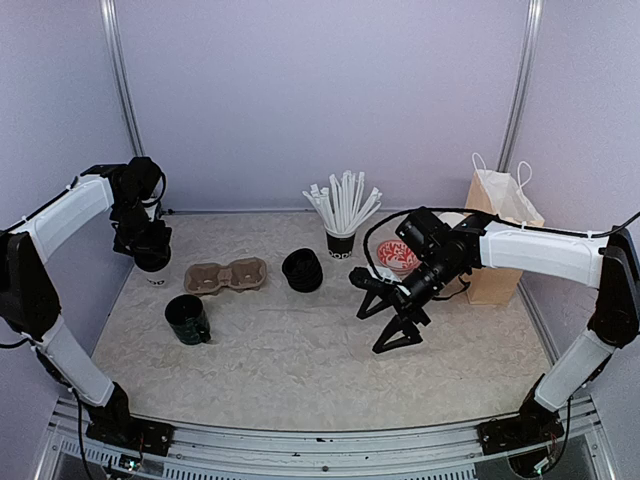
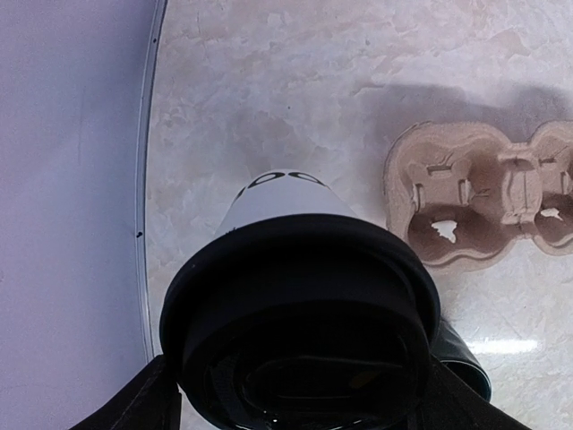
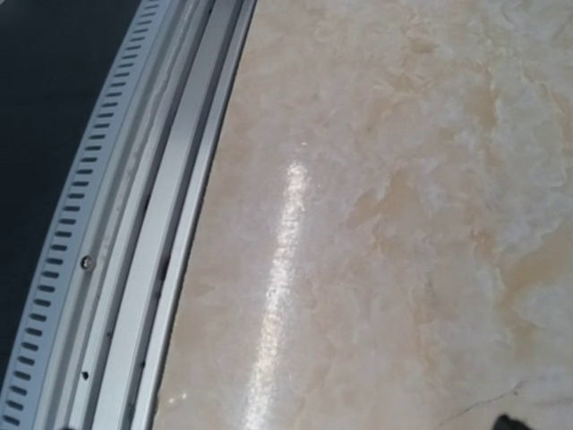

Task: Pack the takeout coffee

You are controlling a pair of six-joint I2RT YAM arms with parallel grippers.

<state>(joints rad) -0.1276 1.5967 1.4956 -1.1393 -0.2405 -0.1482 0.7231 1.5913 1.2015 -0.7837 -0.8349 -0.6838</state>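
Note:
The takeout coffee [image 2: 285, 193], a white paper cup with black lettering and a black lid [image 2: 300, 296], fills the lower middle of the left wrist view. My left gripper [image 2: 300, 399] is closed around its lid, one finger [image 2: 134, 403] on each side. In the top view the cup [image 1: 155, 277] is at the far left under my left gripper [image 1: 150, 258]; I cannot tell whether it touches the table. My right gripper [image 1: 385, 320] is open and empty, well above the table right of centre.
A cardboard cup carrier [image 1: 227, 275] [image 2: 474, 202] lies right of the cup. A dark green mug [image 1: 187, 320], a stack of black lids [image 1: 302, 270], a black cup of straws [image 1: 340, 240], a red item [image 1: 398, 257] and a brown paper bag [image 1: 500, 240] stand around.

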